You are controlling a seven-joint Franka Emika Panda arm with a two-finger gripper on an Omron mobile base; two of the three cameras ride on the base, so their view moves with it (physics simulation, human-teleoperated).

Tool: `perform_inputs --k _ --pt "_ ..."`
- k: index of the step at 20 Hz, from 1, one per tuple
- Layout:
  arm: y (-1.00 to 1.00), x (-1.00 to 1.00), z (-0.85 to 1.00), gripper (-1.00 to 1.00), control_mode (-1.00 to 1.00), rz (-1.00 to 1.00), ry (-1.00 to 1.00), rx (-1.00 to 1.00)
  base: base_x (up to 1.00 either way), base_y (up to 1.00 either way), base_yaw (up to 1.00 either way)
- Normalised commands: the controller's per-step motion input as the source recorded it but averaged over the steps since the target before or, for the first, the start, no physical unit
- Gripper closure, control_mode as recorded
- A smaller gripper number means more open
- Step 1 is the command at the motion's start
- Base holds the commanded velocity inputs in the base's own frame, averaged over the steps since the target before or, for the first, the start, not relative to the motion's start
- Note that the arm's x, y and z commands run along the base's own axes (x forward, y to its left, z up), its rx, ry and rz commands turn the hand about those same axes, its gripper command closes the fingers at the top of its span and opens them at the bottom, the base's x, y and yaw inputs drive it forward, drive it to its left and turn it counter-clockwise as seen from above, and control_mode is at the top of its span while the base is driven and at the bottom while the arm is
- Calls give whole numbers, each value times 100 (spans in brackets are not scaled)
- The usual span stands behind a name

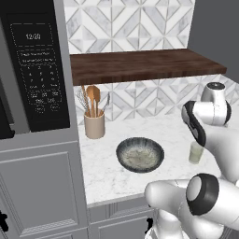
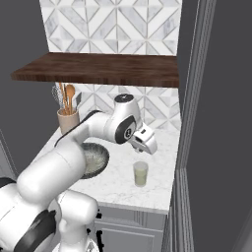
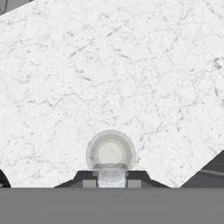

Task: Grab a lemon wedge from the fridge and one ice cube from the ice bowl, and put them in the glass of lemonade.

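In the left base view, the glass of lemonade (image 1: 196,152) is seen on the counter right of the ice bowl (image 1: 140,154). In the right base view, the gripper (image 2: 149,146) is hung just above the glass. In the hand view, a pale cube, probably ice, is clamped between the fingers (image 3: 89,181) directly over the glass; release is judged next.
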Motion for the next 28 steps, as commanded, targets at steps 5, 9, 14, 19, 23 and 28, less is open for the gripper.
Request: perform_inputs --k 5,9,14,19,23,28 --pt "0 3 -41 100 -100 0 1 0 0 0 0" --pt "0 5 -29 100 -100 0 1 0 0 0 0" --pt "0 1 0 100 -100 0 0 0 0 0 0" --pt "0 9 0 100 -100 0 0 0 0 0 0" --pt "0 0 0 100 -100 0 0 0 0 0 0" --pt "-6 2 -11 100 -100 0 0 0 0 0 0"
